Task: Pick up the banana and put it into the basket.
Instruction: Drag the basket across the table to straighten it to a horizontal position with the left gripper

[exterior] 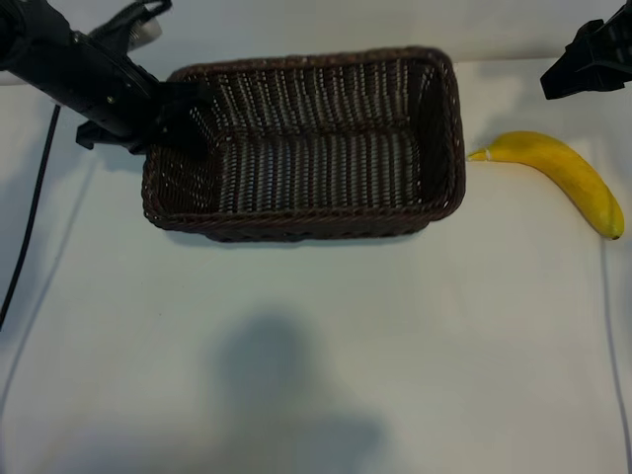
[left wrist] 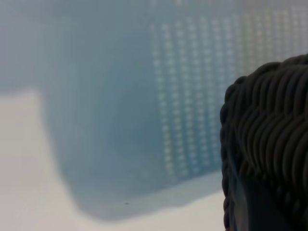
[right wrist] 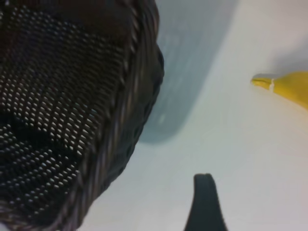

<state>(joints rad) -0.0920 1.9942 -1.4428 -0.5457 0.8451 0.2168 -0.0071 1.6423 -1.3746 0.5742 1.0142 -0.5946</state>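
Observation:
The yellow banana (exterior: 558, 173) lies on the white table, right of the basket, its pale stem tip pointing at the basket's right wall. The dark brown wicker basket (exterior: 306, 222) is held up above the table's back middle with nothing in it. My left gripper (exterior: 183, 114) is at the basket's left rim and looks shut on it; in the left wrist view the woven rim (left wrist: 269, 144) fills the near edge. My right gripper (exterior: 561, 77) hangs open above the table behind the banana, holding nothing. The right wrist view shows one of its fingers (right wrist: 204, 202), the banana's stem end (right wrist: 288, 89) and the basket (right wrist: 72, 120).
A black cable (exterior: 35, 197) runs down the table's left side. White table surface spreads in front of the basket, with a shadow (exterior: 276, 385) on it. A thin line (exterior: 610, 336) runs along the right edge.

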